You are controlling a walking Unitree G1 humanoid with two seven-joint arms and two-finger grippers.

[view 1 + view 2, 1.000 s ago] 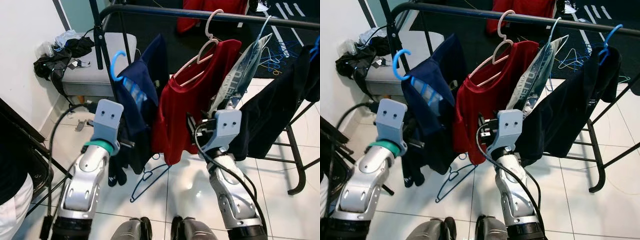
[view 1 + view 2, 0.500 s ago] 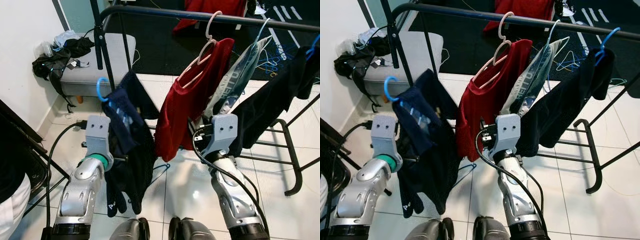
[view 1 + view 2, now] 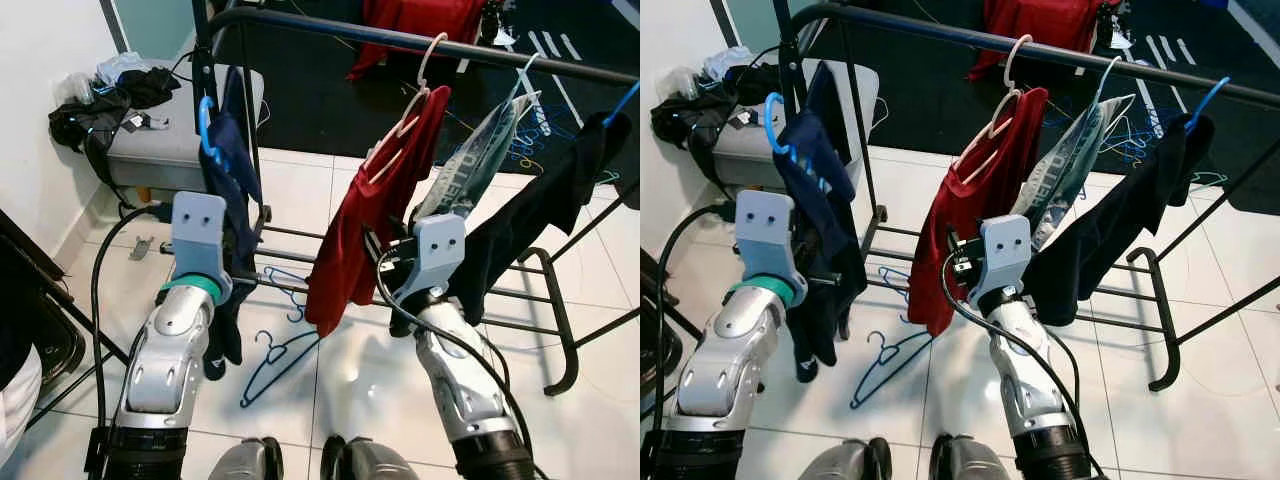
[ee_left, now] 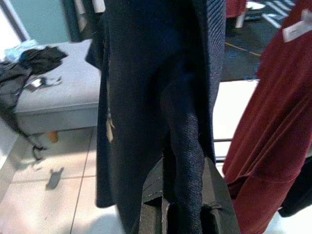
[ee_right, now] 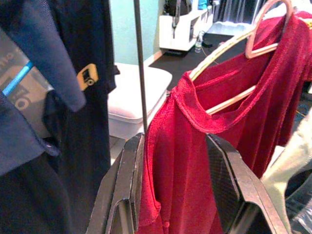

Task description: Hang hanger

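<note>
- The left gripper (image 4: pixel 187 214) pinched a fold of the navy shirt (image 3: pixel 232 170), its fingers pressed on the cloth.
- That shirt hung on a blue hanger (image 3: pixel 206 124), whose hook sat above the gripper, beside the rack's upright post and below the rail (image 3: pixel 400 40), not yet on it.
- Loose hangers (image 3: pixel 272 352) lay on the floor between the arms.
- The right gripper (image 5: pixel 178 195) stood spread, the red shirt (image 3: pixel 375 215) hanging just beyond its fingers.
- The pink hanger (image 3: pixel 415 95) above it hooked the rail.
</note>
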